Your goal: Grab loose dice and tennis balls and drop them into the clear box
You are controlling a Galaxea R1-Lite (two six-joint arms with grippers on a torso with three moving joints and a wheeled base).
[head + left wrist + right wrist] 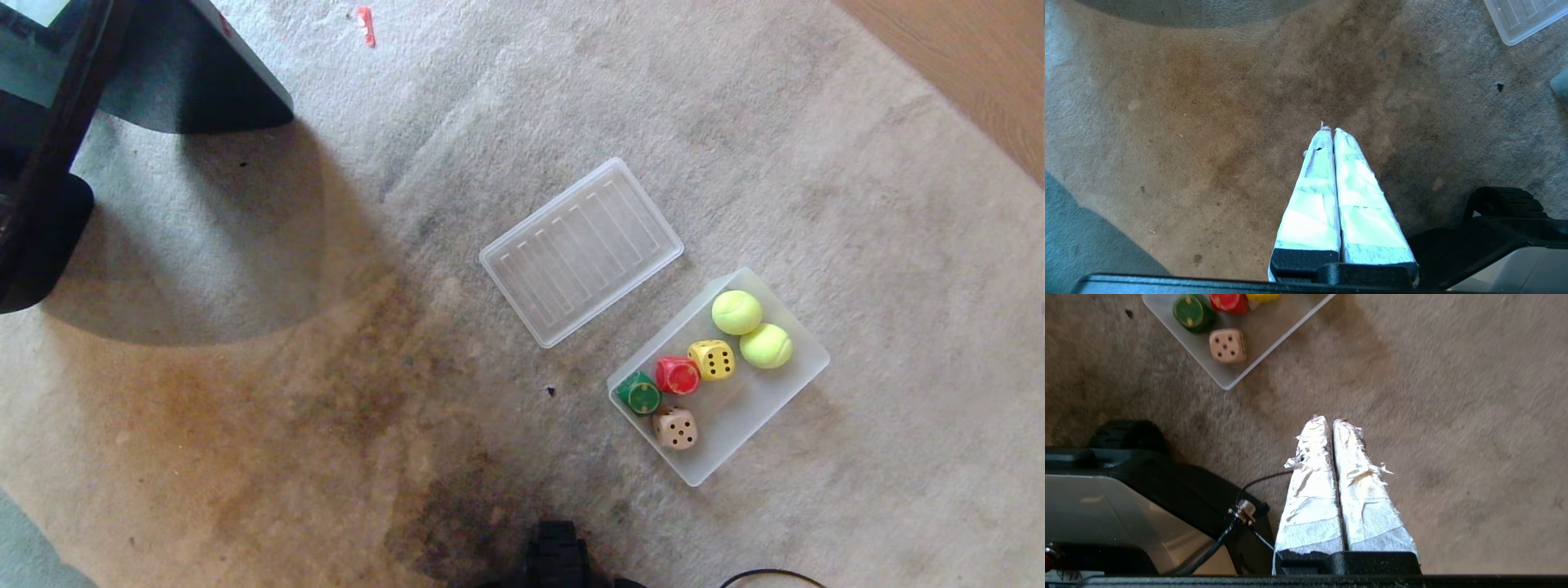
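Carpet, from our head camera | clear box (796,384) holds two tennis balls (736,312), yellow die (712,360), red die (677,375), green die (638,393), beige die (675,428) | ribbed lid (581,251) lies just beside it | our left gripper (1333,130) and right gripper (1332,419) hang over bare carpet, taped fingers pressed together, holding nothing.

Daylit, unevenly lit carpet (857,163) with a broad soft shadow spreading from the dark furniture (122,73) toward the ribbed lid (581,251); head view sharp, right wrist view slightly motion-blurred, white glare on taped fingers (1367,220).
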